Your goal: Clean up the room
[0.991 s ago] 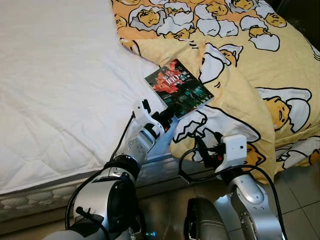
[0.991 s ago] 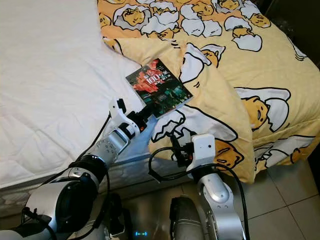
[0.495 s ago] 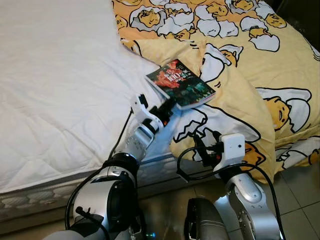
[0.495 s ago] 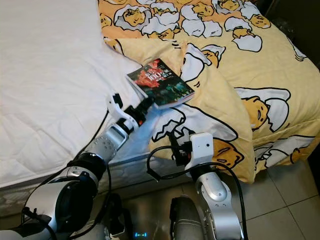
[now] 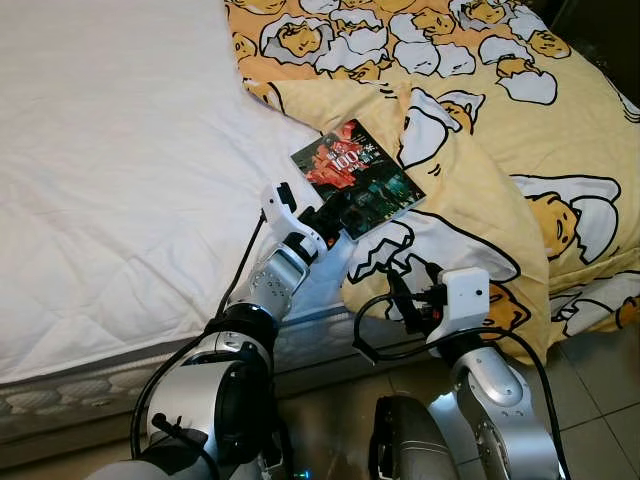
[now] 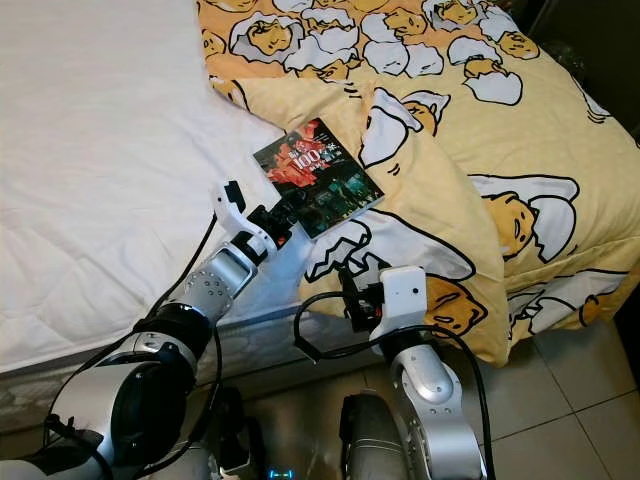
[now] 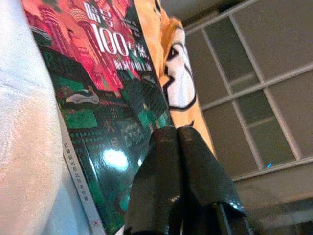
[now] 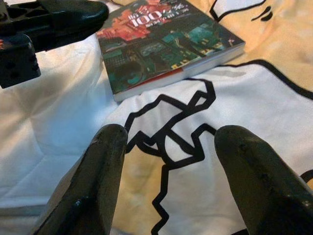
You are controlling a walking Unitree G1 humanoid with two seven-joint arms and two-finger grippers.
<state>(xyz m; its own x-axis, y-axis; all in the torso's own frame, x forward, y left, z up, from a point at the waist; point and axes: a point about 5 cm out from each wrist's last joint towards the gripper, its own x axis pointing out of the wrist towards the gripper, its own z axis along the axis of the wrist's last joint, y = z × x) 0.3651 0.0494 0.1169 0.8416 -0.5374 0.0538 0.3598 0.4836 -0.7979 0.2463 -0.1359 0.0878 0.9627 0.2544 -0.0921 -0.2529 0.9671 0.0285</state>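
A book [image 5: 358, 178] with a red and green cover lies flat on the bed, partly on the white sheet [image 5: 120, 150] and partly on the yellow egg-print blanket [image 5: 480, 120]. My left gripper [image 5: 335, 215] is at the book's near corner. In the left wrist view its fingers [image 7: 161, 161] are pressed together over the cover [image 7: 98, 98], with nothing between them. My right gripper [image 5: 400, 292] hovers low over the blanket's near edge, short of the book. Its fingers [image 8: 110, 147] are spread open and empty, pointing toward the book [image 8: 166, 44].
The mattress edge [image 5: 60, 390] runs across the front left. The rumpled blanket hangs over the bed's near right side down to the tiled floor [image 5: 590, 400]. Black cables loop around both forearms.
My left gripper has risen a little at the book's near corner. Half a second ago the book was tipped up on its edge; now it lies flat again. The right arm has barely moved.
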